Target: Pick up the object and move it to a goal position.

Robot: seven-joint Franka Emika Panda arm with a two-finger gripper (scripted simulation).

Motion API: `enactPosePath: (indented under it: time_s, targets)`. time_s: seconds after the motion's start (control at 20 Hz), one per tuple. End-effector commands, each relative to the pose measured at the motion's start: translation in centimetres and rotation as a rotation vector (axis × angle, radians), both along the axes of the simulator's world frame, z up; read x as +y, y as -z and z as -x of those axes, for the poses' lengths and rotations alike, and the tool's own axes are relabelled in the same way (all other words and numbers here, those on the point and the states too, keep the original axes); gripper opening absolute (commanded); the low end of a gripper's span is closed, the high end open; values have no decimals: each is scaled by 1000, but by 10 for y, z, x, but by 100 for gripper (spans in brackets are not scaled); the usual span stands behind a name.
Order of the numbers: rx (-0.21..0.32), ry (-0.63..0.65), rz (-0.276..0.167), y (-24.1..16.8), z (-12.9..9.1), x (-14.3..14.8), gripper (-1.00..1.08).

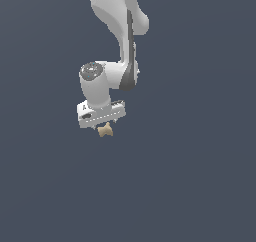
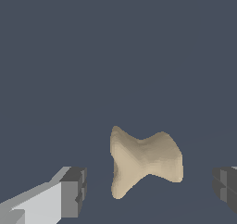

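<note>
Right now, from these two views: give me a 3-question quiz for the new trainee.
1. True or false: the pincer is clamped shut on the tan lump.
2. In the wrist view, where does the lump sit relative to the fingers?
A. between them, with a gap on each side
B. outside both
C. pressed against one pad
3. Fill in: in the exterior view, the lump shows just ____ the white pincer.

Key:
1. False; the fingers stand apart, not touching it.
2. A
3. below
</note>
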State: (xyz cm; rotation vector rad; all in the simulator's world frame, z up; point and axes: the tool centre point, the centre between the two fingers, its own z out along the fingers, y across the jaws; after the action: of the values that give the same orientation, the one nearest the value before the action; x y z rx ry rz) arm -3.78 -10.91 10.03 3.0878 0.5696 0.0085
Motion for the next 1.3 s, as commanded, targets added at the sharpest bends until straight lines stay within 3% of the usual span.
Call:
enactPosePath:
  time_s: [0.0, 0.5, 1.25]
  targets:
    - [3, -20, 0, 5, 3, -4, 100]
    - [6, -32, -1, 12, 6, -8, 100]
    - [6, -36, -1, 59, 7, -9, 100]
